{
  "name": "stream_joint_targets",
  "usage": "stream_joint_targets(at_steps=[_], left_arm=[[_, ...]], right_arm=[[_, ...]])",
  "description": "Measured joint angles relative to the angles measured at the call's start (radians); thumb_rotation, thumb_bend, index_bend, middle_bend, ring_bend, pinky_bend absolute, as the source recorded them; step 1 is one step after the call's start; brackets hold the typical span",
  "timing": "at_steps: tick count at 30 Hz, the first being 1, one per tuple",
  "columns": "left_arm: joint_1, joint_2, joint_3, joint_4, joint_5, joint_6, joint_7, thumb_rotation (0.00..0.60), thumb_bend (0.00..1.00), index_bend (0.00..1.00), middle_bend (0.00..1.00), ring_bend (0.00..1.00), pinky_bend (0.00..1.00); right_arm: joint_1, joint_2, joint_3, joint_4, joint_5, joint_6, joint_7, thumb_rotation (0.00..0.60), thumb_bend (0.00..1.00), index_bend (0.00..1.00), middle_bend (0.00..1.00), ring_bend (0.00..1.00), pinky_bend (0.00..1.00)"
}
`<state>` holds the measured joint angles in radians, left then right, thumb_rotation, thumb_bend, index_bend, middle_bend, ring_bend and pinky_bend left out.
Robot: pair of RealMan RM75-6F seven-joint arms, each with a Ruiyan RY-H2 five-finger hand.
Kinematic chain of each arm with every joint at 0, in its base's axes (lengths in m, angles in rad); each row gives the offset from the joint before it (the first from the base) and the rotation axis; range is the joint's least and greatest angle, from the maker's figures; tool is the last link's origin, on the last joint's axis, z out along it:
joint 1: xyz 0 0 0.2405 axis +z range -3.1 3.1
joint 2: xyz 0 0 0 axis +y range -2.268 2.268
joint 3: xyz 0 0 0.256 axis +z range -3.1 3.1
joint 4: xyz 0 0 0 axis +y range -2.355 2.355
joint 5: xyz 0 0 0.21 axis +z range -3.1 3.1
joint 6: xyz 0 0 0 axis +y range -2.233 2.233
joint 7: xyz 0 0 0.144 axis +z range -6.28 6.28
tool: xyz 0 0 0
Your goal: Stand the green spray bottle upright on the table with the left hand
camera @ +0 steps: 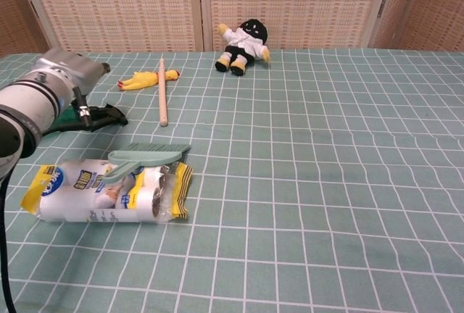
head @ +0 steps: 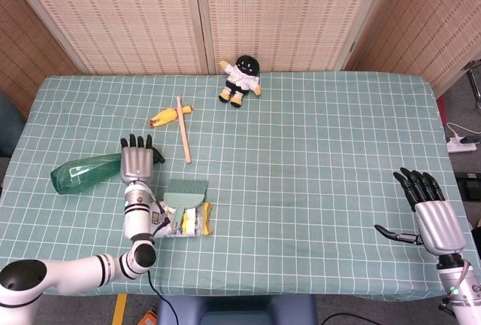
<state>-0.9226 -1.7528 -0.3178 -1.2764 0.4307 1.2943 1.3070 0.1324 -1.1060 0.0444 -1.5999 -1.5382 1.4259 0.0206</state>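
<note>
we see the green spray bottle (head: 84, 172) lying flat on the bench (head: 316, 152), translucent, black nozzle under our left robot hand (head: 137, 161), fingers extended, holding nothing; right robot hand (head: 430, 212) spread, empty.

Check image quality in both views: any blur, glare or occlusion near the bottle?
Head view: sharp, evenly lit, soft shadows; left hand covers the neck of the translucent green plastic spray bottle. Chest view: the left arm looms close and soft-focused, hiding most of the bottle; no glare.

A plush doll (head: 240, 78) sits at top centre; a yellow rubber chicken (head: 168, 116) touches a wooden stick (head: 183, 129); a green brush (head: 184, 194) lies on a snack packet (head: 169, 220).
</note>
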Motion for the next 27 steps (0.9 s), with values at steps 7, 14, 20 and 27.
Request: stream_joint_targets(at_steps=[7,14,20,27], left_arm=[[-0.013,-0.002,0.0,0.079,-0.021,-0.049,0.002,0.6,0.2,0.0,0.16,0.08,0.17],[-0.015,-0.011,-0.017,0.164,-0.055,-0.095,-0.022,0.6,0.2,0.0,0.18,0.09,0.17],[-0.013,-0.015,-0.038,0.195,-0.084,-0.12,-0.041,0.6,0.21,0.02,0.21,0.11,0.17],[-0.02,-0.03,-0.073,0.233,-0.133,-0.136,-0.054,0.6,0.21,0.02,0.21,0.11,0.16]], right_arm=[[0.0,0.0,-0.001,0.006,-0.004,0.001,0.005,0.36,0.0,0.03,0.01,0.0,0.0],[-0.001,-0.005,0.0,0.009,-0.005,0.007,0.0,0.361,0.0,0.03,0.01,0.0,0.0],[-0.001,-0.008,0.001,0.01,-0.003,0.007,-0.007,0.359,0.0,0.03,0.01,0.0,0.0],[-0.002,-0.014,0.003,0.014,-0.003,0.013,-0.018,0.359,0.0,0.03,0.02,0.0,0.0]])
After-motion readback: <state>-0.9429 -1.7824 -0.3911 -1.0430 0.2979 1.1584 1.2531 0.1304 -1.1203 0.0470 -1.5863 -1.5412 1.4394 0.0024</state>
